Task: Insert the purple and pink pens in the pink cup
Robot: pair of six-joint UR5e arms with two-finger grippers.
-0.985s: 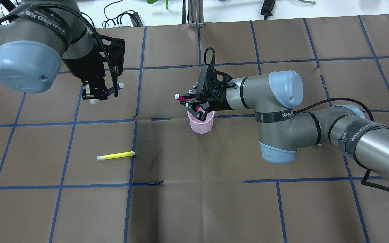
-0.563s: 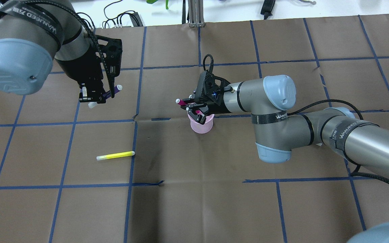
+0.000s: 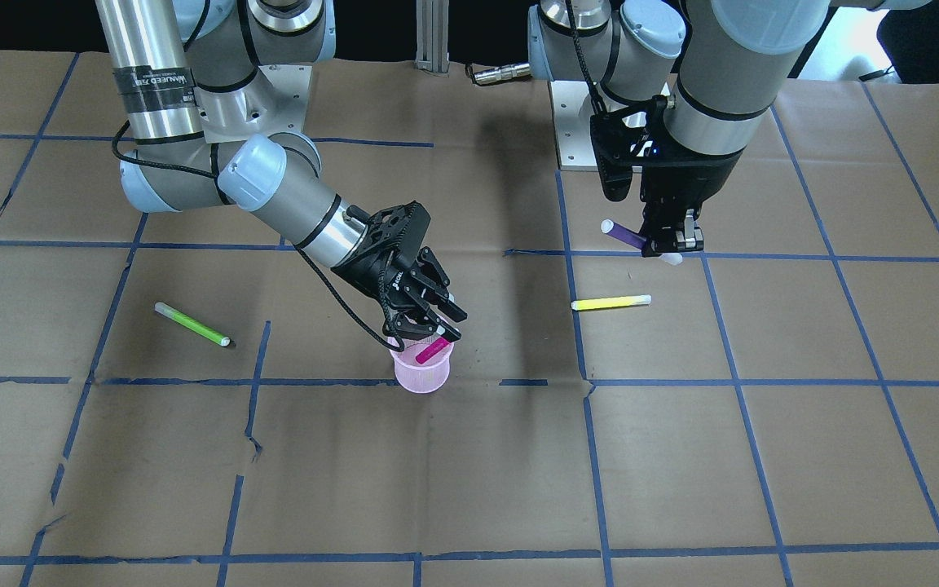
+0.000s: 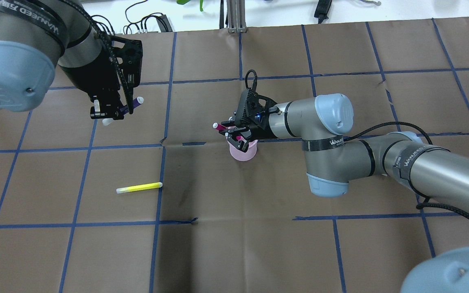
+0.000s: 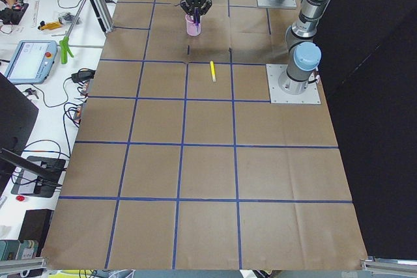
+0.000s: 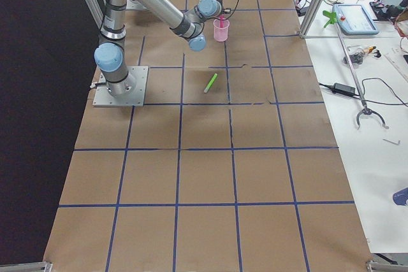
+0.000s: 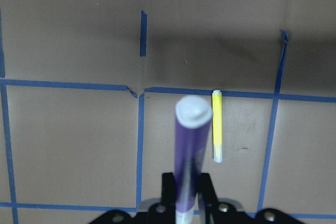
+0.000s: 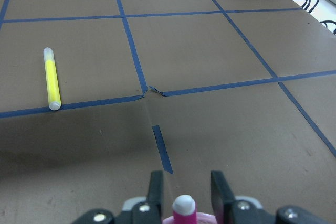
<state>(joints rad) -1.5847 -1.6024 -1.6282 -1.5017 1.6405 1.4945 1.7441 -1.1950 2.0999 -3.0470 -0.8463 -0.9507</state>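
The pink cup stands upright mid-table, also in the front view. My right gripper hangs just over its rim. The pink pen leans with its lower end inside the cup. In the right wrist view its white cap sits between the parted fingers without touching them, so the gripper is open. My left gripper is shut on the purple pen and holds it above the table at far left. The pen also shows in the left wrist view.
A yellow pen lies on the brown paper between the left arm and the cup, seen also from the left wrist. A green pen lies on the robot's right side of the table. Blue tape lines grid the table.
My right gripper has come down onto the cup with the pink pen, and its fingers have parted. My left arm has risen slightly with the purple pen.
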